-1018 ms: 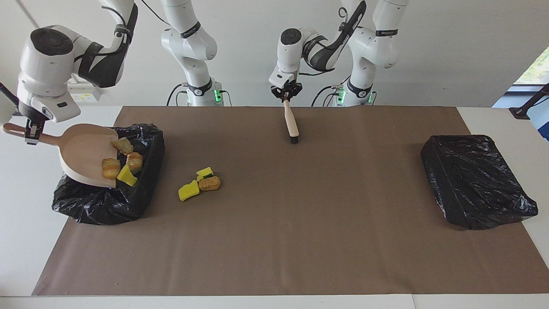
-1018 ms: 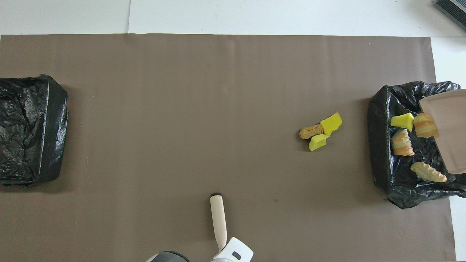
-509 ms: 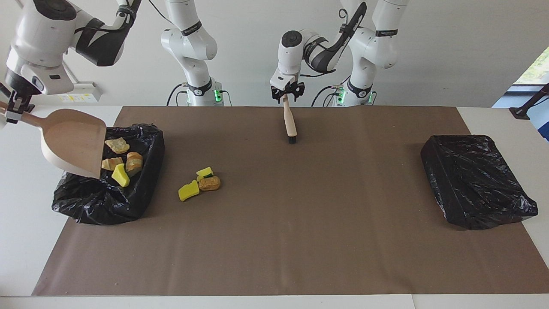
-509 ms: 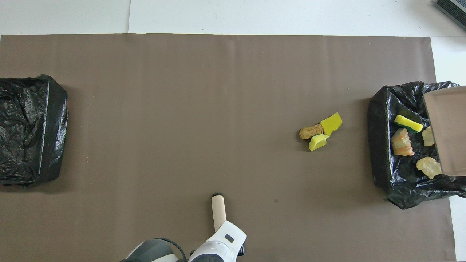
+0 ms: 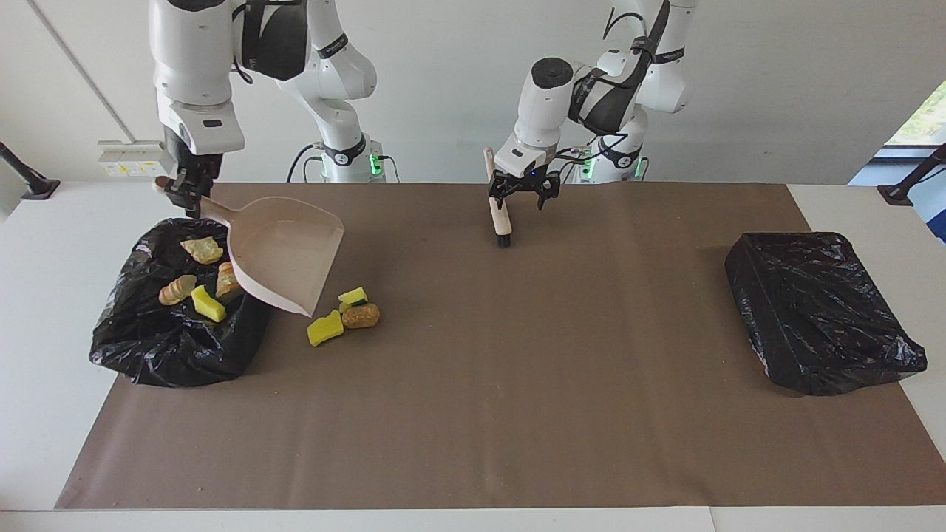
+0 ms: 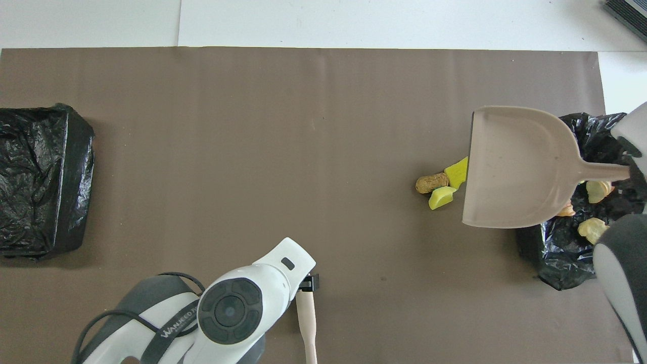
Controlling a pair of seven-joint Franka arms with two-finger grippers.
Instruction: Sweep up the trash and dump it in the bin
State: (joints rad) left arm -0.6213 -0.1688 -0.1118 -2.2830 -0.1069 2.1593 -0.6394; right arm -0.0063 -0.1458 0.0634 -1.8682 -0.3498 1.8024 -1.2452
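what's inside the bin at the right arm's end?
Four pieces of trash lie in the black-lined bin: a yellow sponge chunk and three bread pieces. The dustpan held over its rim covers part of the inside, so anything under it cannot be seen.

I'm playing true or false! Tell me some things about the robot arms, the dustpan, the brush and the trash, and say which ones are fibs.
1. The right pincer holds the beige plastic dustpan by its handle. True.
2. All the trash is inside the black-bagged bin. False: a yellow sponge chunk, a yellow-and-green sponge chunk and a brown bread piece lie on the brown mat beside the dustpan.
3. The left pincer squeezes the beige brush with black bristles. False: it is open just above the brush, which lies on the mat.
4. Four trash pieces lie in that bin. True.
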